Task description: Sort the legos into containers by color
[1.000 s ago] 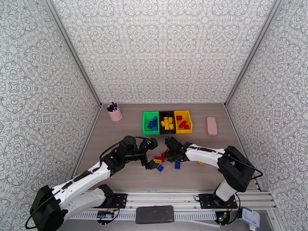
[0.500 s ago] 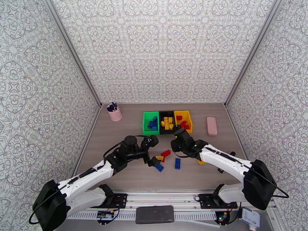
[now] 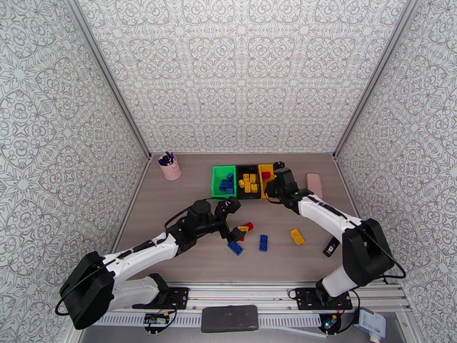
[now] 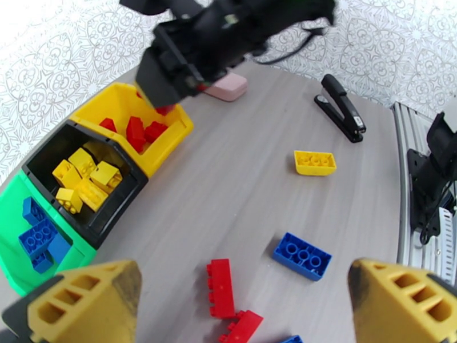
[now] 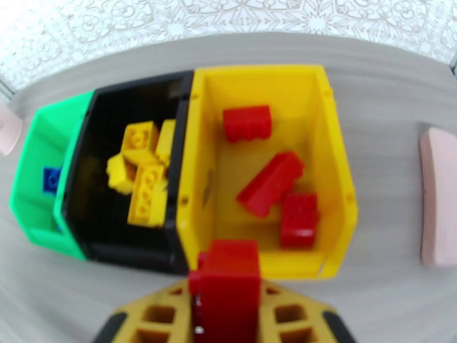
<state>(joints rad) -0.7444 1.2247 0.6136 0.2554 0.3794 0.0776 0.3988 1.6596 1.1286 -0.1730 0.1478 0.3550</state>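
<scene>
Grey wood-grain desk [image 3: 171,224], sorting largely done: green plastic bin [image 5: 34,167] holds blue studded bricks [image 4: 37,238], black bin [image 5: 131,255] yellow, yellow bin [image 5: 337,167] red; right gripper [image 3: 278,179], clamped on a red brick [image 5: 225,281], over the yellow bin; left gripper [image 4: 243,281], spread wide and empty, above five loose bricks [image 4: 301,256].

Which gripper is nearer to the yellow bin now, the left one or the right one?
Right. The right gripper, holding a red brick, hangs at the near rim of the yellow bin. The left gripper is open over the loose bricks, well away from it.
</scene>
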